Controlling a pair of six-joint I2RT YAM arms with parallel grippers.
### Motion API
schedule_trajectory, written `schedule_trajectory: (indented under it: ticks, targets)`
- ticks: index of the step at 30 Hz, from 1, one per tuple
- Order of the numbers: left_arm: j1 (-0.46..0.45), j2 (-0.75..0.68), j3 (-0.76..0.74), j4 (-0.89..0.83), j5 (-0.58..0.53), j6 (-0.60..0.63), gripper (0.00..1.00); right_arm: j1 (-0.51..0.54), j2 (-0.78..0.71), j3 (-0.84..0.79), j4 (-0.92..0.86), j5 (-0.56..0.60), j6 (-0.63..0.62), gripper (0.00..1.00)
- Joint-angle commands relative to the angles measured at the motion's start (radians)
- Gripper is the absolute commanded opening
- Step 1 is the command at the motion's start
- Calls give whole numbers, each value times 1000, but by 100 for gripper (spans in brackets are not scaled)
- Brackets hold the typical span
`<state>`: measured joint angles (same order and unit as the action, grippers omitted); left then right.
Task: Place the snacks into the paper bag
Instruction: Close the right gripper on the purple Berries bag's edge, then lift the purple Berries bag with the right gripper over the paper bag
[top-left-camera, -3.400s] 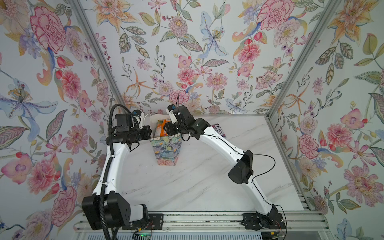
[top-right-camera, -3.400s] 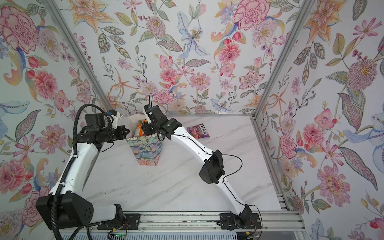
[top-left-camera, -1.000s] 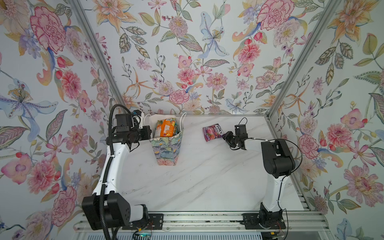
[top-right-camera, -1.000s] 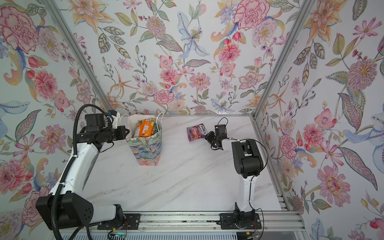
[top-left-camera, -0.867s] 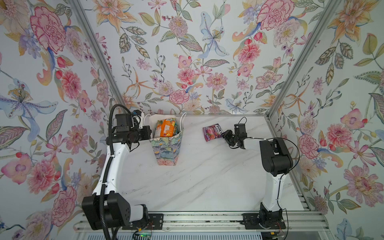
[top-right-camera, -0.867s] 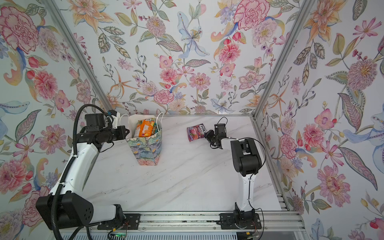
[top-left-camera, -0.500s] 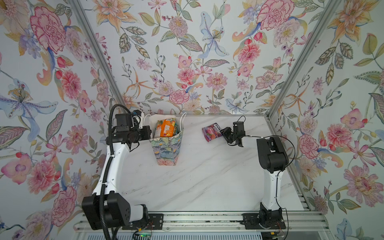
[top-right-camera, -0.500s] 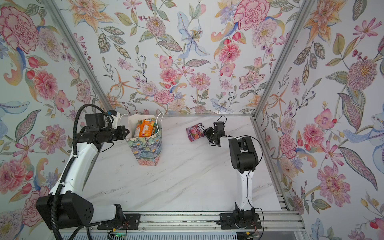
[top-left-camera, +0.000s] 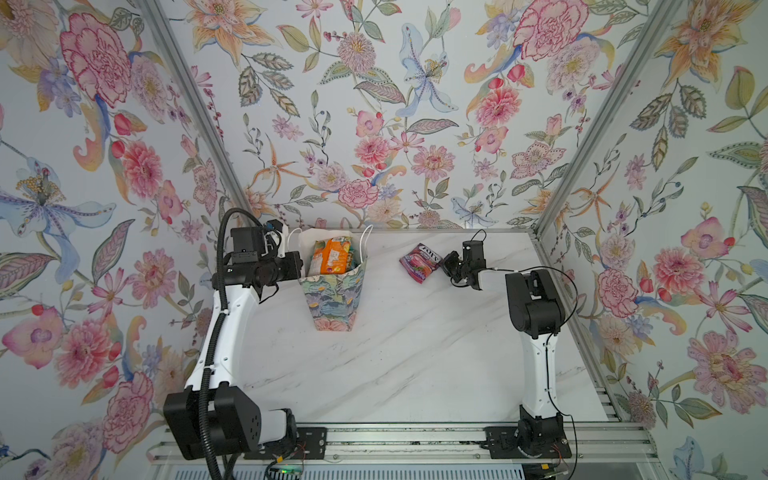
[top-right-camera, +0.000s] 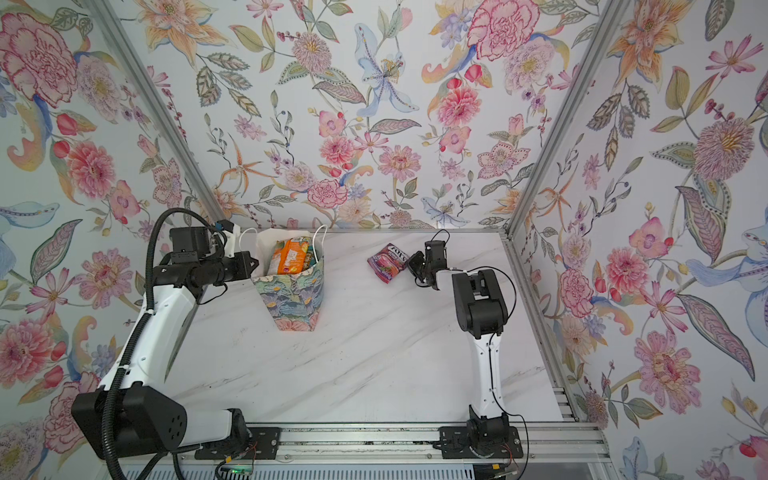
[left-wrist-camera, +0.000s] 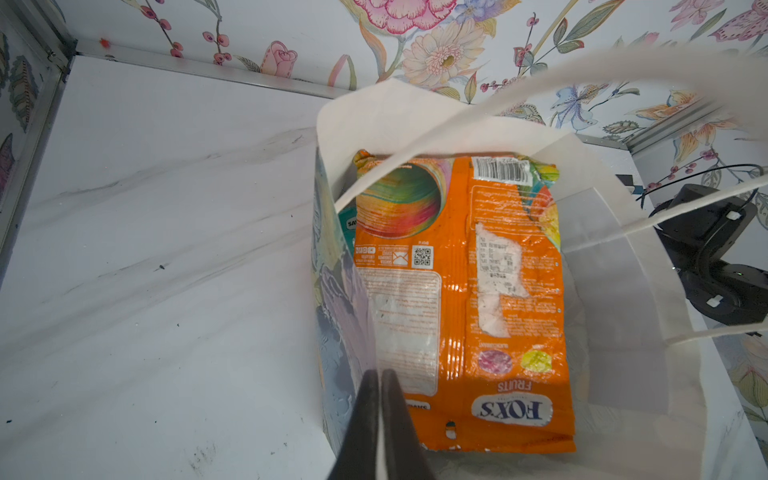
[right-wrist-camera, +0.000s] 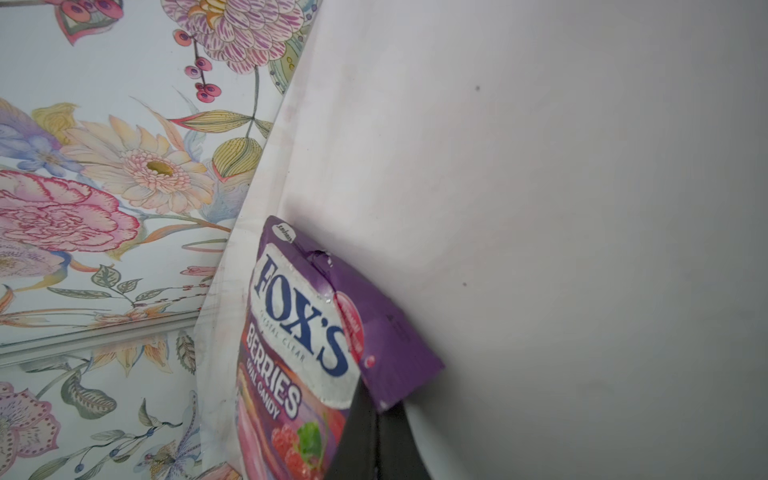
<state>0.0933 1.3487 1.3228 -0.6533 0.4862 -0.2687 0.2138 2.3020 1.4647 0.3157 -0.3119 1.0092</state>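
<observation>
Camera stations, four views.
Both top views looked steeply down from high at the front over the whole table; left wrist sat close above the paper bag, right wrist close beside the purple packet.

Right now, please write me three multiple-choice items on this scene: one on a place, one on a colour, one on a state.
1. Where is the orange FOX'S Fruits packet relative to the paper bag? A) beside it B) inside it C) under it
2. What colour is the FOX'S Berries packet? A) purple B) green C) yellow
3. The right gripper is: A) wide open B) shut on the Berries packet C) shut on the orange packet
Answers: 1 B, white bag walls surround it in the left wrist view; 2 A, purple frames its logo; 3 B, its fingers pinch the packet's corner in the right wrist view.
</observation>
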Motion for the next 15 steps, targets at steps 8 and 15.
schedule_trajectory:
  ticks: [8,15]
  targets:
    - [-6,13,40,-39,-6,15,3,47,-200,-83,35,-61,-80,0]
    - [-6,8,33,-36,-1,14,3,125,-358,-71,-46,-34,-163,0]
